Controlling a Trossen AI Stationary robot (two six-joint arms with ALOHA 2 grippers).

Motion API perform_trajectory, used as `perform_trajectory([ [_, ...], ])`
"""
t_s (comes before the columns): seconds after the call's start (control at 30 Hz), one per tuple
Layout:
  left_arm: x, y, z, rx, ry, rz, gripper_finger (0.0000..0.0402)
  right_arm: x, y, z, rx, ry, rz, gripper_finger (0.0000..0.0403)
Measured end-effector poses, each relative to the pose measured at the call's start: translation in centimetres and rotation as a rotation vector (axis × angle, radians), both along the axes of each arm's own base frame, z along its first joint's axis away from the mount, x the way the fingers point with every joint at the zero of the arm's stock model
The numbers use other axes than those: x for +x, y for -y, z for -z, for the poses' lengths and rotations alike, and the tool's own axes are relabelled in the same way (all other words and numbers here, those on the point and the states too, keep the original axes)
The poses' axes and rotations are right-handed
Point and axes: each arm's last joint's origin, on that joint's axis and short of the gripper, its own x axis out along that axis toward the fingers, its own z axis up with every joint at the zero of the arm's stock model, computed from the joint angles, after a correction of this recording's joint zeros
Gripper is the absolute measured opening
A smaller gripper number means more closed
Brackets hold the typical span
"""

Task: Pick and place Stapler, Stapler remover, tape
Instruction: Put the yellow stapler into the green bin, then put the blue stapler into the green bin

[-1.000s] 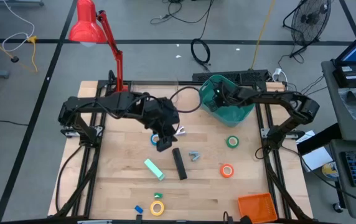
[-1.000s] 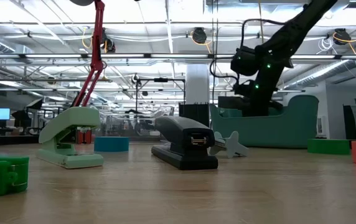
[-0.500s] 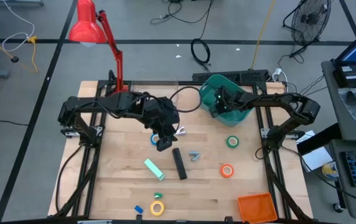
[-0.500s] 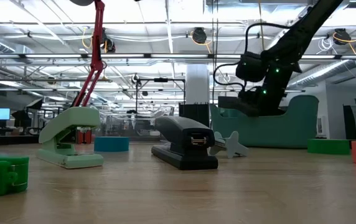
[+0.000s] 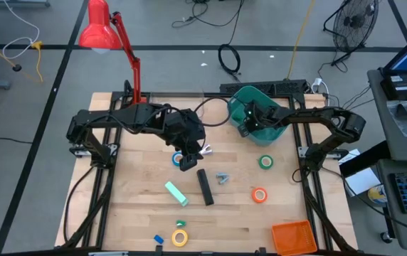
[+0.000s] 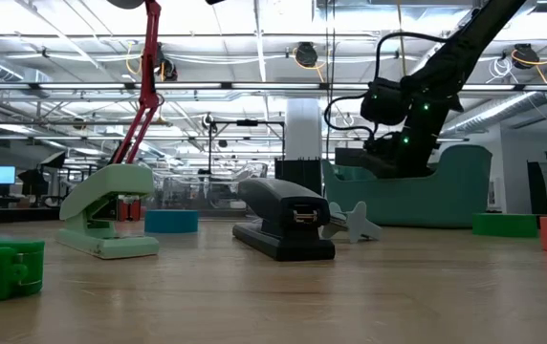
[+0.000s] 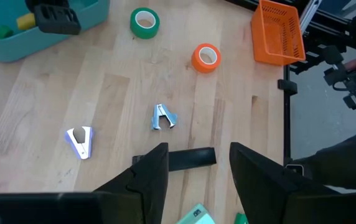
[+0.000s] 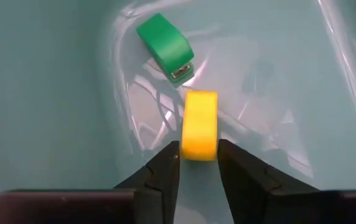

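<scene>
Right tool [image 8: 198, 163]: inside teal bin [image 5: 240, 96], fingers parted, yellow block [image 8: 200, 133] between tips, apparently releasing; risk: block clings, lifts back out.
Left tool [image 7: 198, 165]: open, hovers above black stapler [image 5: 204, 186] mid-bench; risk: skewed descent knocks stapler.
Tape rolls [image 5: 265, 162] on bench.

The wooden table [image 5: 132, 206] carries the black stapler [image 5: 204, 186], tape rolls [image 5: 265, 162], teal bin [image 5: 278, 132].
</scene>
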Motion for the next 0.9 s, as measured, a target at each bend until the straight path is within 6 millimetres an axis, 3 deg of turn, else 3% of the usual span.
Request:
perform_trajectory([
  [0.2,0.0,0.0,0.0,0.009,0.002,-0.001,0.0175,-0.3,-0.1,-1.7,-0.049,0.052,0.008,0.0129],
  [0.5,0.1,-0.9,0.0,0.02,0.007,-0.016,0.0175,-2.4,-0.4,-7.4,-0.218,0.244,0.056,0.0132],
  [0.9,0.2,-2.5,0.2,0.039,0.01,-0.062,0.0175,-5.0,-4.8,-12.4,-0.183,0.487,-0.075,0.0122],
])
